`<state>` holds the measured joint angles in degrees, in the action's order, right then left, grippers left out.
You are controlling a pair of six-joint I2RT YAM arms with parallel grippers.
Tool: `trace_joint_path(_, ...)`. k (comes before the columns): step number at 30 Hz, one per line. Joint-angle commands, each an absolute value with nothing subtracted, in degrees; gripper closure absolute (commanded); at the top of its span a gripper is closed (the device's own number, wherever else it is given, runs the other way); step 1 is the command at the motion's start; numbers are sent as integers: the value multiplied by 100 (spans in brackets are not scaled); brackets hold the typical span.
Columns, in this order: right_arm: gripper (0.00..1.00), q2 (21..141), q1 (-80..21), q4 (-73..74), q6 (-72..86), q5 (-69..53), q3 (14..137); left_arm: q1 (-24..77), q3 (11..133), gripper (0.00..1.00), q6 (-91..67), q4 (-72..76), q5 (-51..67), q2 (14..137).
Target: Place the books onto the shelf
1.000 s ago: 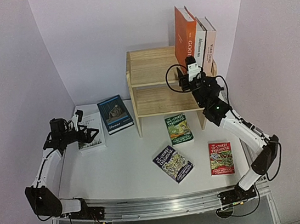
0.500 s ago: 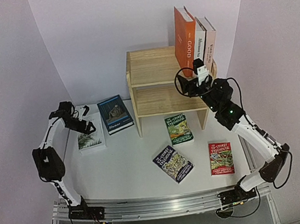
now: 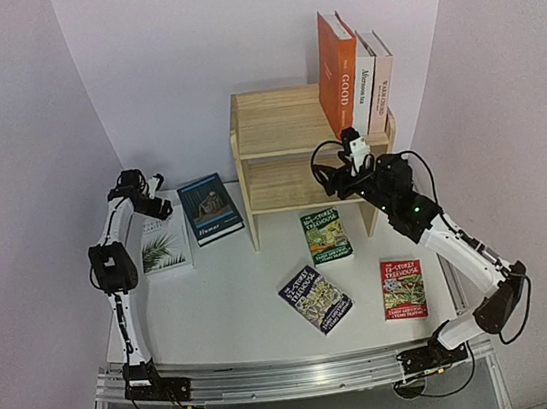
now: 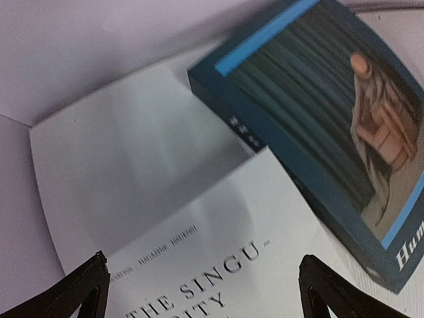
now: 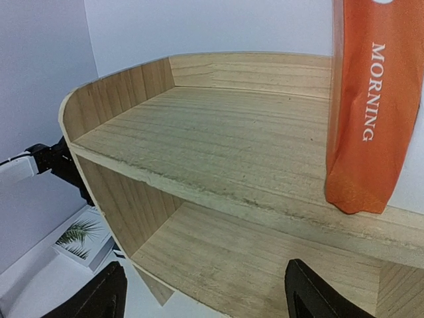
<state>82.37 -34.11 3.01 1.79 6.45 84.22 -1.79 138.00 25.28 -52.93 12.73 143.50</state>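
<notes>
Your left fingers (image 4: 83, 291) are spread wide with nothing between them, hovering over the white book (image 4: 199, 265) that lies flat on the surface left of the shelf (image 3: 283, 123). That view is blurred, so I cannot tell whether they touch its cover. The dark blue Humor book (image 4: 318, 112) lies just beside the white one, on the side nearer the shelf. If you close here, you could snag the Humor book's edge, or merely scrape the flat cover and shove the book toward the back wall.

Your right fingers (image 5: 109, 298) are likewise released and empty. They sit in front of the shelf's upper board, near the orange book (image 5: 371, 112), which stands at the shelf's right end with two white books (image 3: 367, 86). A careless swing there could tip that row leftward. Three Treehouse paperbacks (image 3: 326, 235) lie flat in front of the shelf.
</notes>
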Motion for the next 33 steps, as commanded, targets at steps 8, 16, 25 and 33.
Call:
trace_joint_path(8,20,8630,-3624,662,879,272,8585,-253,14379,0,1666,-4152,1738,15218)
trace_joint_path(16,20,8817,-3797,773,818,343,8797,-351,14077,1,2550,-5446,2364,15044)
trace_joint_path(25,20,8990,-3975,773,801,340,8834,-547,11830,13,3514,-6501,2964,13624)
trace_joint_path(33,20,9215,-4305,898,605,346,8992,-587,10126,23,3914,-6782,2634,12510)
